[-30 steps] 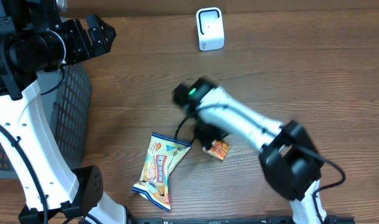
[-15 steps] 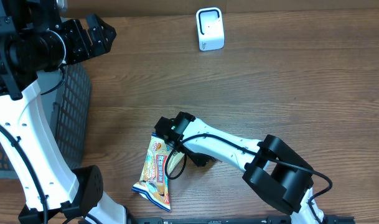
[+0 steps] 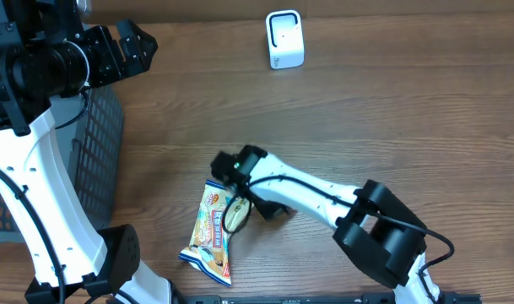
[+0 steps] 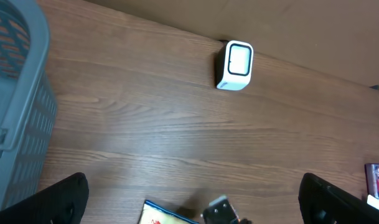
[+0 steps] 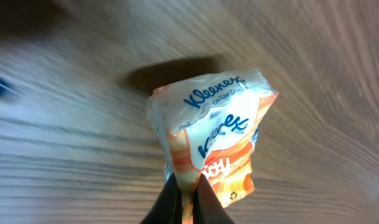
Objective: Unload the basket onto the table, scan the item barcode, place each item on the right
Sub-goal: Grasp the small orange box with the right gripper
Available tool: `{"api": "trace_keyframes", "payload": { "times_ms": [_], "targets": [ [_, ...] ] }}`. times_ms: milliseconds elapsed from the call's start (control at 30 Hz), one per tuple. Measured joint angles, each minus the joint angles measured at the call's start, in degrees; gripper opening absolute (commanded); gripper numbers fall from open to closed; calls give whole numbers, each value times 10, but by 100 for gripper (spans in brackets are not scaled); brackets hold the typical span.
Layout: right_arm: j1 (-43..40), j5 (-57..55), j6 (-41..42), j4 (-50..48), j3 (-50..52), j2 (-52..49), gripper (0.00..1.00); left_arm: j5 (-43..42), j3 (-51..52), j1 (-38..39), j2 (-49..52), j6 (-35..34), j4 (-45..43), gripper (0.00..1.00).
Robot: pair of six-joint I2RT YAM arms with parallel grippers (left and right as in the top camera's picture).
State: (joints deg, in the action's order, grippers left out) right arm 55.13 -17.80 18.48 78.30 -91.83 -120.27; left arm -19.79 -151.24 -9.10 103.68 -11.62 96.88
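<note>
I see the right jaws clenched on the Kleenex pack [image 5: 208, 137]; the left jaws are released over the tabletop [image 4: 145, 124].

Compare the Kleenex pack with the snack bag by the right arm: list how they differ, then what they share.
Hold: the Kleenex pack is pinched at one edge by the right gripper; the snack bag lies loose on the table. Print: the Kleenex pack is orange and white with blue lettering; the snack bag is mostly yellow. Shared: both are soft printed packets.
</note>
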Motion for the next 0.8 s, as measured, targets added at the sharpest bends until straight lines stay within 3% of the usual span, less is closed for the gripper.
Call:
{"api": "trace_keyframes", "payload": {
  "times_ms": [133, 400, 600, 800],
  "targets": [
    [-42, 93, -11, 0, -66, 0, 4, 0, 0, 0, 0, 0, 0, 100],
    [-229, 469, -110, -67, -51, 0, 4, 0, 0, 0, 0, 0, 0, 100],
    [-323, 584, -130, -117, 33, 0, 4, 0, 0, 0, 0, 0, 0, 100],
    [-395, 615, -133, -142, 109, 0, 16, 0, 0, 0, 0, 0, 0, 100]
  ]
}}
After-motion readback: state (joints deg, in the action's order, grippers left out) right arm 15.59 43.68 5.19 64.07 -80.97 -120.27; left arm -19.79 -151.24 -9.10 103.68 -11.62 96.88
